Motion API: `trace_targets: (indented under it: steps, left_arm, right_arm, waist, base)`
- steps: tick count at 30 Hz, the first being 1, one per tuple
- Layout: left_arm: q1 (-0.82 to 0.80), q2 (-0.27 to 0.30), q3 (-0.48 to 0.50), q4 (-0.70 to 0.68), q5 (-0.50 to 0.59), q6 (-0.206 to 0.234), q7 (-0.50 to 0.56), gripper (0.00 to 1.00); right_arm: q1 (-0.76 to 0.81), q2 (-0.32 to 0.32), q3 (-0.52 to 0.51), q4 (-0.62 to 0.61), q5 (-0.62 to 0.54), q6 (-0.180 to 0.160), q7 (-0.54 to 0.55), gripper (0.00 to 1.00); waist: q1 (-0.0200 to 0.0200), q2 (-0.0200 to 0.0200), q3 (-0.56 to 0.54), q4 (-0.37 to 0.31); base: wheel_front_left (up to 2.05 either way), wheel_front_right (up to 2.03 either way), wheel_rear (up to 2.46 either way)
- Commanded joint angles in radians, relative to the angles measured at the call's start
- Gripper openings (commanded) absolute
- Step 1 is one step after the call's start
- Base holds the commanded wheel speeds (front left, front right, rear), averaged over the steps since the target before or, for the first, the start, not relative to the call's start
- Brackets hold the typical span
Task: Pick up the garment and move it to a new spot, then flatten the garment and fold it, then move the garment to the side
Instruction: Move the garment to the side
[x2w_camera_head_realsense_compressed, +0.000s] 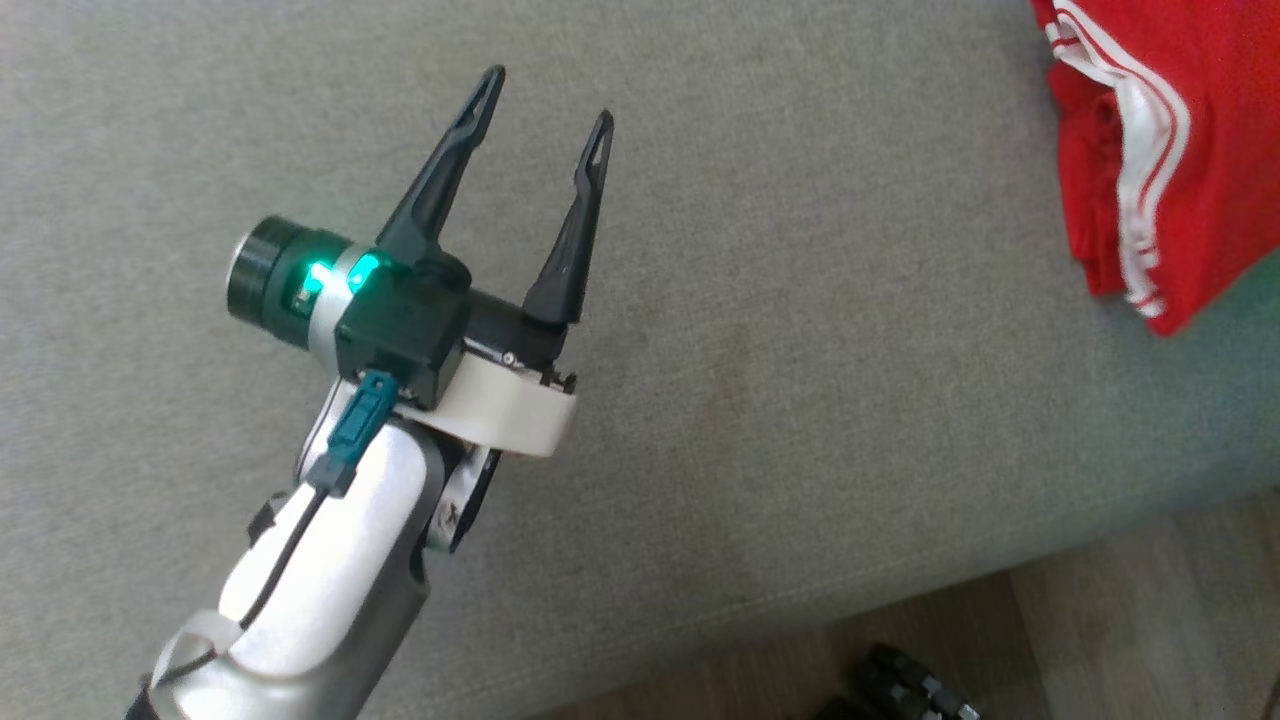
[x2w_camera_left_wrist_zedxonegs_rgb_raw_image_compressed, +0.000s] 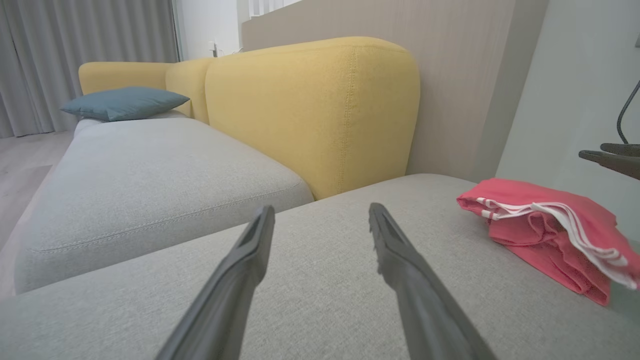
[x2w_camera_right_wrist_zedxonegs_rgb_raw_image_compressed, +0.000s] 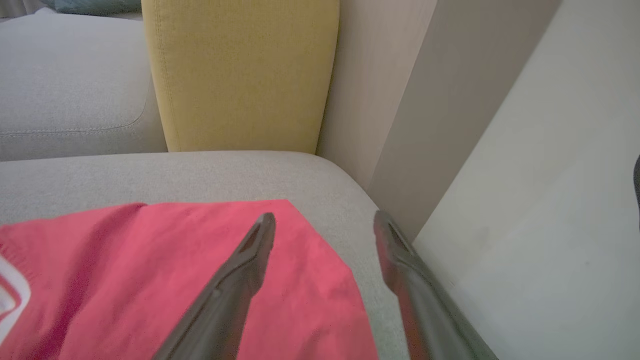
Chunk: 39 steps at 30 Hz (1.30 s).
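Plainly, the left pincer (x2w_camera_head_realsense_compressed: 548, 95) stands wide, its two dark fingers spread with nothing between them; the grey seat cushion (x2w_camera_head_realsense_compressed: 800, 350) of the sofa lies beneath. A green light glows on the dark body behind the fingers, and the pale forearm (x2w_camera_head_realsense_compressed: 320, 560) runs down to the lower left of the head view.

The right pincer (x2w_camera_right_wrist_zedxonegs_rgb_raw_image_compressed: 325, 216) is spread wide too and grips nothing. In its own wrist view one finger lies over red cloth and the other over the cushion's edge beside the pale wall (x2w_camera_right_wrist_zedxonegs_rgb_raw_image_compressed: 550, 175). Whether either tip touches, I cannot tell.

The garment (x2w_camera_right_wrist_zedxonegs_rgb_raw_image_compressed: 150, 280), red with white stripes, lies folded in a flat bundle on the same grey cushion, toward its right end near the wall and well apart from the left pincer. In the head view it sits at the upper right corner. In the left wrist view it lies to the right, its white-striped edge turned toward the camera.

Behind the cushion rises a yellow backrest (x2w_camera_left_wrist_zedxonegs_rgb_raw_image_compressed: 310, 115). Further along the sofa a second grey seat (x2w_camera_left_wrist_zedxonegs_rgb_raw_image_compressed: 150, 175) carries a blue pillow (x2w_camera_left_wrist_zedxonegs_rgb_raw_image_compressed: 125, 102) against the yellow back, with grey curtains (x2w_camera_left_wrist_zedxonegs_rgb_raw_image_compressed: 75, 45) beyond. Wooden floor (x2w_camera_head_realsense_compressed: 1130, 600) shows past the cushion's front edge, and a dark object (x2w_camera_head_realsense_compressed: 910, 690) at the bottom of the head view is too cut off to make out.
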Motion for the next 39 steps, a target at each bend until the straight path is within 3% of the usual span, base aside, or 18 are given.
trace_targets:
  steps: [1,3,11,16,23,28,39]
  left_arm:
    - [0.004,0.007,0.030,-0.026,-0.006,0.003,-0.009,1.00]
    - [0.022,0.005,0.032,-0.019,-0.015,0.008,-0.016,1.00]
    - [0.149,0.011,0.063,0.003,-0.073,0.052,-0.035,1.00]
    - [0.234,0.020,0.099,0.005,-0.107,0.094,-0.041,1.00]
    - [0.350,0.045,0.162,-0.002,-0.150,0.155,-0.041,1.00]
    - [0.413,0.072,0.193,-0.007,-0.167,0.179,-0.040,1.00]
    - [0.471,0.121,0.209,0.006,-0.204,0.144,-0.041,1.00]
  right_arm:
    - [0.052,-0.026,0.001,-0.024,-0.003,0.007,-0.014,1.00]
    - [0.098,-0.012,-0.012,-0.038,0.003,0.007,-0.029,1.00]
    - [0.374,0.138,-0.052,-0.295,-0.017,0.007,-0.074,1.00]
    - [0.516,0.251,-0.048,-0.513,-0.053,0.007,-0.028,1.00]
    - [0.652,0.361,-0.023,-0.749,-0.094,0.007,0.066,1.00]
    - [0.724,0.397,-0.018,-0.840,-0.111,0.007,0.124,1.00]
    - [0.830,0.421,-0.003,-0.933,-0.126,0.007,0.198,1.00]
  waist:
    - [0.0000,0.0000,-0.026,0.014]
    - [0.0000,0.0000,-0.052,0.024]
    - [0.0000,0.0000,-0.196,0.066]
    - [0.0000,0.0000,-0.266,0.113]
    - [0.0000,0.0000,-0.338,0.192]
    - [0.0000,0.0000,-0.381,0.232]
    - [0.0000,0.0000,-0.448,0.252]
  base:
    - [0.00,0.00,0.00]
    - [0.00,0.00,0.00]
    - [0.00,0.00,0.00]
    - [0.00,0.00,0.00]
    - [0.00,0.00,0.00]
    - [0.00,0.00,0.00]
    - [0.00,0.00,0.00]
